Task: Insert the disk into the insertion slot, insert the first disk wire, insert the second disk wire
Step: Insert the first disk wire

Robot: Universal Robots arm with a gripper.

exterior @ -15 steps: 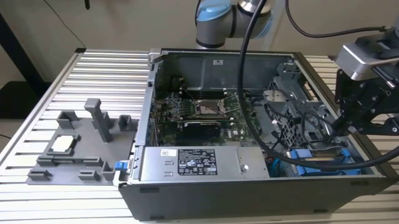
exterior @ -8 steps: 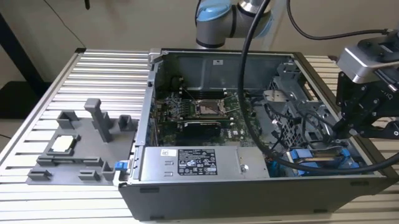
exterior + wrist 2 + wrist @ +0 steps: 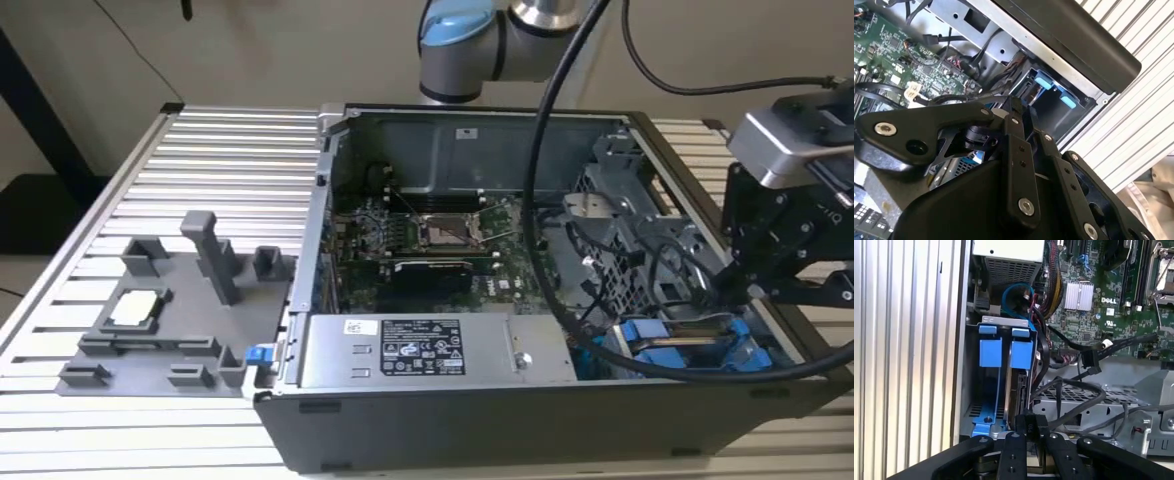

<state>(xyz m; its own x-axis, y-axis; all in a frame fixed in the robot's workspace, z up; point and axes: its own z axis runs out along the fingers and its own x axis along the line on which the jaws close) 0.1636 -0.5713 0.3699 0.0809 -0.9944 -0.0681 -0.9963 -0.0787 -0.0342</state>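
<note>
Disk (image 3: pixel 1018 390) edge-on in insertion slot (image 3: pixel 990 352); hand (image 3: pixel 1029 421) closed, at its end.

Backdrop: plain beige matte wall (image 3: pixel 267 50), evenly lit, crossed by a thin dark cord (image 3: pixel 134 45) hanging down it. Below: wide silver table of ribbed aluminium (image 3: pixel 200 160), ridges running across toward the exterior view's left and right — same ribbed surface as bright parallel bands in the first wrist view. At the exterior view's left, a slanted black post (image 3: pixel 38 100) above a dark block (image 3: pixel 34 215).
</note>
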